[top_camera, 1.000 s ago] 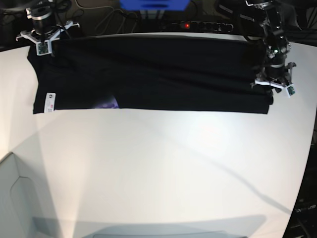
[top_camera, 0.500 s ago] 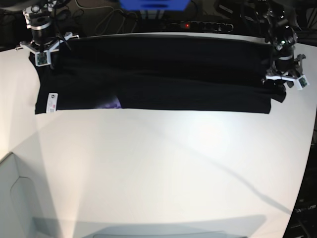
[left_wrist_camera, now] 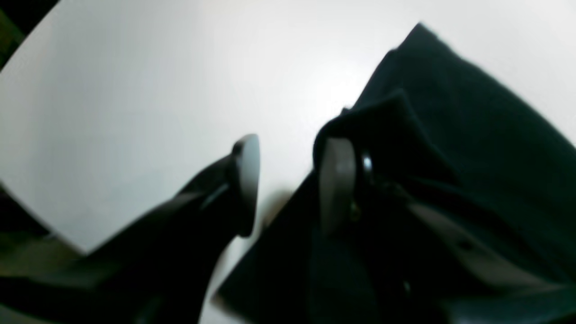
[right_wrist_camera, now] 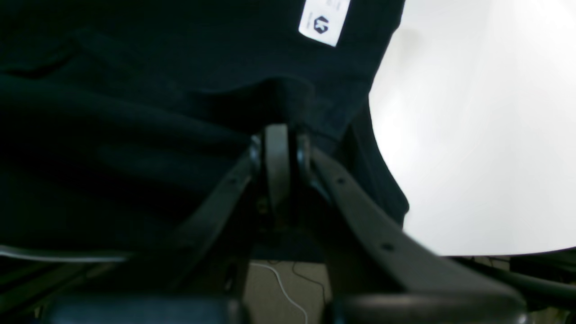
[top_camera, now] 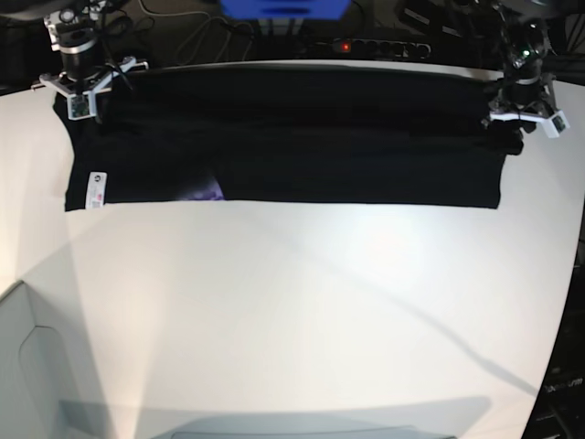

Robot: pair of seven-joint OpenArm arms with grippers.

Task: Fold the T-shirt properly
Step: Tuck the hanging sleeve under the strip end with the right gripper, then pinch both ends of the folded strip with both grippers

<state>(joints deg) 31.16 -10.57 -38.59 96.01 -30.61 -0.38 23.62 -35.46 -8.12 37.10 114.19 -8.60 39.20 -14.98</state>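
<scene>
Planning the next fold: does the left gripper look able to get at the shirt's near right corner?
Probably yes: the left gripper is open above the T-shirt, and bare table borders that corner.

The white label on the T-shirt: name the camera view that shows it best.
The right wrist view: the white label sits large and sharp on the T-shirt, its dark logo visible. The base view shows the label only as a tiny patch at the shirt's near corner. The left wrist view shows black cloth but no label.
</scene>
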